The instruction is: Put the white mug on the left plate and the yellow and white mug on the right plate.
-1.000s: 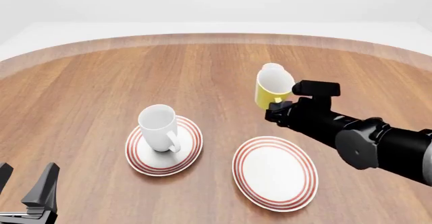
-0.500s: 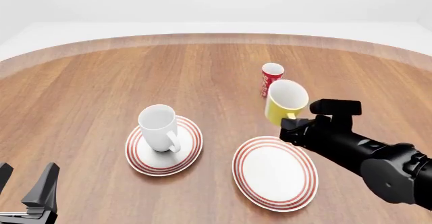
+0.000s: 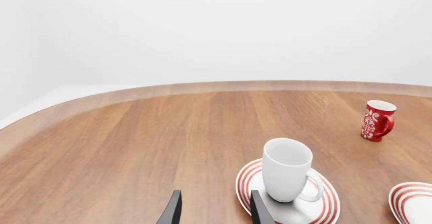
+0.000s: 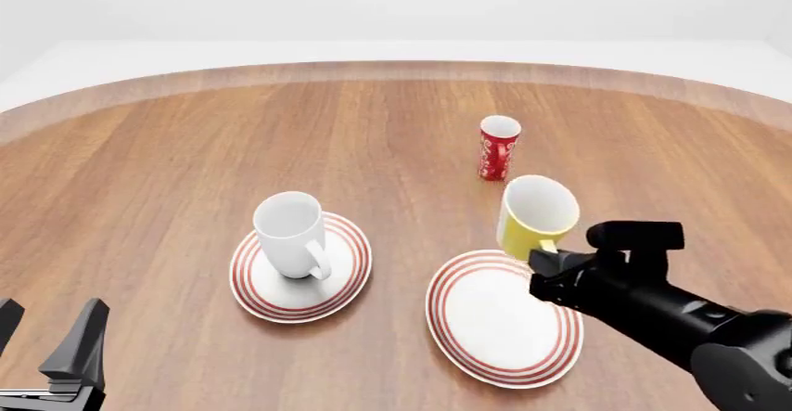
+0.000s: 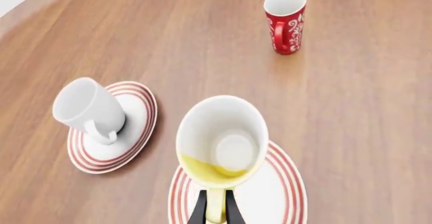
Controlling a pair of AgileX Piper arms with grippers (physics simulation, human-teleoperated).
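The white mug [image 4: 291, 235] stands upright on the left plate [image 4: 347, 286]; the left wrist view shows the same white mug [image 3: 287, 169] on that left plate [image 3: 247, 181]. My right gripper [image 4: 546, 250] is shut on the handle of the yellow and white mug [image 4: 535, 214], held in the air above the far edge of the right plate [image 4: 495, 323]. In the right wrist view the yellow and white mug [image 5: 223, 143] hangs over the right plate [image 5: 287, 193], its handle between my fingers. My left gripper [image 4: 50, 351] is open at the near left, holding nothing.
A slim red mug [image 4: 498, 147] with white markings stands upright on the table beyond the right plate, also seen as the red mug [image 5: 285, 19] and red mug [image 3: 376, 120] in the wrist views. The table's curved far edge [image 4: 396, 66] runs across the back.
My right gripper has carried the yellow and white mug nearer and lower, from in front of the red mug to above the right plate's far edge. The left arm has not moved.
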